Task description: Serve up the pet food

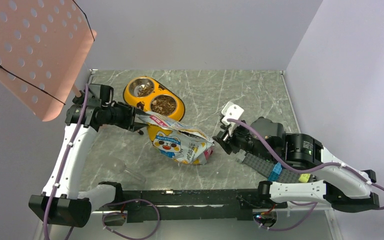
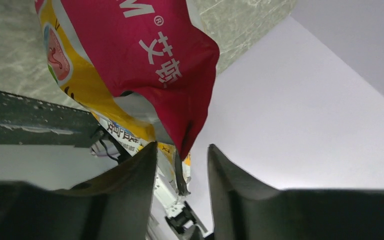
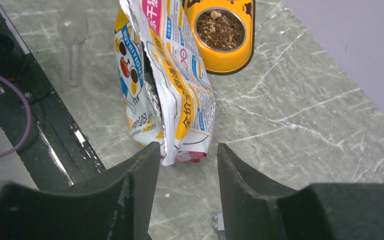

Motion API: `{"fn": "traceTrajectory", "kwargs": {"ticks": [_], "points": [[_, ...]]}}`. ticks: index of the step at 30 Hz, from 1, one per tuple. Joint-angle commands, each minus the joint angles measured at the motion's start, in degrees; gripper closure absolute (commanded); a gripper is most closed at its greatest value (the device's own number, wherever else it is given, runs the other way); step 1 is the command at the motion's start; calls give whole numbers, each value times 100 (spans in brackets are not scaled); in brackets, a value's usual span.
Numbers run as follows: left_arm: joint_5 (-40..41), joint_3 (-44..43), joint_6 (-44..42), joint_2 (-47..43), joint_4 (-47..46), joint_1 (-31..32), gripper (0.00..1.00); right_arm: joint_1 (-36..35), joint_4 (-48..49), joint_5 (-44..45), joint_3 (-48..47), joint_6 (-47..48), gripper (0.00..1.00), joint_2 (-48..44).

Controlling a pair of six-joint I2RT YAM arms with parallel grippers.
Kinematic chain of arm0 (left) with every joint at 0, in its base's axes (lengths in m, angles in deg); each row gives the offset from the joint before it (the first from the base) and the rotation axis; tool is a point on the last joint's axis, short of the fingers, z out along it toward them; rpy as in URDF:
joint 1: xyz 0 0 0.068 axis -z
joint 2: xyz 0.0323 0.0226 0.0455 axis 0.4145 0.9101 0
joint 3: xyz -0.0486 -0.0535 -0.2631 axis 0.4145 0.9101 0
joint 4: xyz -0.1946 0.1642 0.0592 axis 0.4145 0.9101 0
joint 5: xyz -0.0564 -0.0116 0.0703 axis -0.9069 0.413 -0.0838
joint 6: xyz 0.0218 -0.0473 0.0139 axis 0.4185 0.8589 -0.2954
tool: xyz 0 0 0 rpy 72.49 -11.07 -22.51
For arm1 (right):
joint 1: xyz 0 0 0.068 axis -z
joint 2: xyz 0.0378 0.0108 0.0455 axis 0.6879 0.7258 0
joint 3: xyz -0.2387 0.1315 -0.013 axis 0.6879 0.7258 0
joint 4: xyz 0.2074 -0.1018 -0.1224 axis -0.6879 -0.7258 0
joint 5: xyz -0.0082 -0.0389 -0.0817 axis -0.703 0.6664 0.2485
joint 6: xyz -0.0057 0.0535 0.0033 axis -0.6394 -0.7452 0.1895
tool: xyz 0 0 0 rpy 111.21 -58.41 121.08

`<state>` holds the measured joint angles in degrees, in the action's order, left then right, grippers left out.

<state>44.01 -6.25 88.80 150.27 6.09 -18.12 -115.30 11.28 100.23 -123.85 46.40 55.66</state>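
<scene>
The pet food (image 1: 164,105) fills the right steel cup of the yellow double bowl (image 1: 179,106), and a little lies in the left cup; it also shows as brown kibble (image 3: 220,30) in the right wrist view. The glossy bag (image 1: 180,142) stands upright on the table just in front of the bowl. My left gripper (image 1: 141,125) is open at the bag's top end. In its wrist view the left gripper (image 2: 182,146) has the bag (image 2: 145,55) dangling a loose edge between its spread fingers. My right gripper (image 3: 188,146) is open, with the bag (image 3: 172,85) ending just ahead of its fingertips.
A clear plastic scoop (image 1: 125,170) lies near the front rail on the left. A grey studded strip (image 1: 262,167) sits by the right arm. A pink perforated board (image 1: 30,50) overhangs the back left corner. Walls close the table at the back and right.
</scene>
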Motion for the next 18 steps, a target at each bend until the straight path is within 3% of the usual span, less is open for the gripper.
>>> {"fn": "traceTrajectory", "kwargs": {"ticks": [1,8,11,15,18], "points": [[492,-91,-27,-223,-172,-31,49,11,264,7,-276,199,47,308],[460,67,137,-466,-350,222,42,67,637,-132,-558,161,22,1305],[459,303,319,-477,-584,551,41,140,722,-233,-910,333,17,1853],[671,419,420,-410,-778,778,47,201,712,-219,-1395,723,14,2652],[868,325,324,-315,-695,795,58,193,439,-257,-1962,1001,15,3372]]}}
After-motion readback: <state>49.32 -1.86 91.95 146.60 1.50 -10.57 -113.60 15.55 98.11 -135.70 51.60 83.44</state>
